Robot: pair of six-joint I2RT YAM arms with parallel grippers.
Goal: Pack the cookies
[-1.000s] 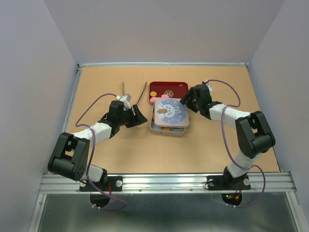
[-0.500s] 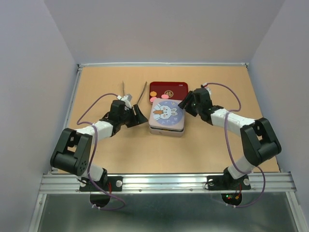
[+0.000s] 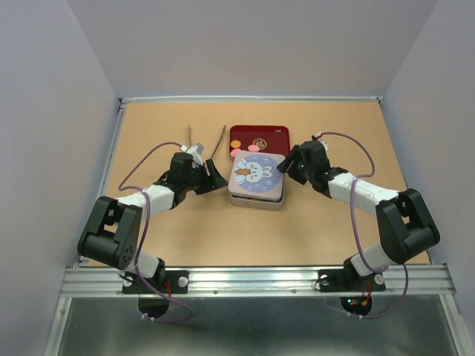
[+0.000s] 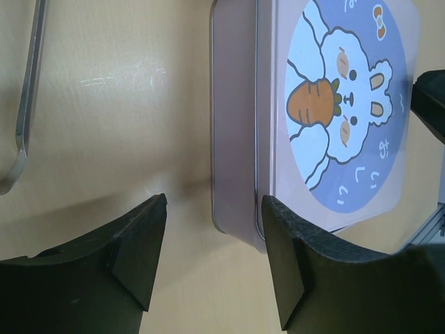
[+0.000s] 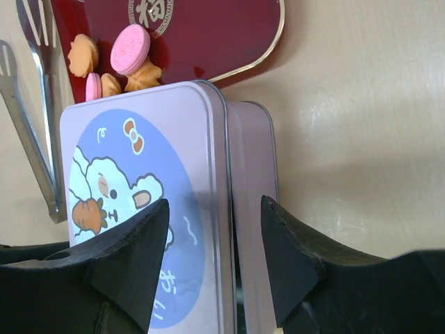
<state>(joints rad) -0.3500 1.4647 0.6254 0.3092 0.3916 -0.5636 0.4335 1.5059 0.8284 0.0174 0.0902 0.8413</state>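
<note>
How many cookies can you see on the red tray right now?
5, bunched in one corner of the red tray beside the tin lid: two pink cookies, three orange cookies. The lid may hide more.

Five cookies (image 5: 131,49) were visible, bunched in one corner of the red tray (image 5: 208,35), just beside the edge of the tin lid (image 5: 139,181). Two were pink and round: one tilted against an orange one, the other partly hidden at the lid edge. Three were orange and flower-shaped, lying close together.
</note>
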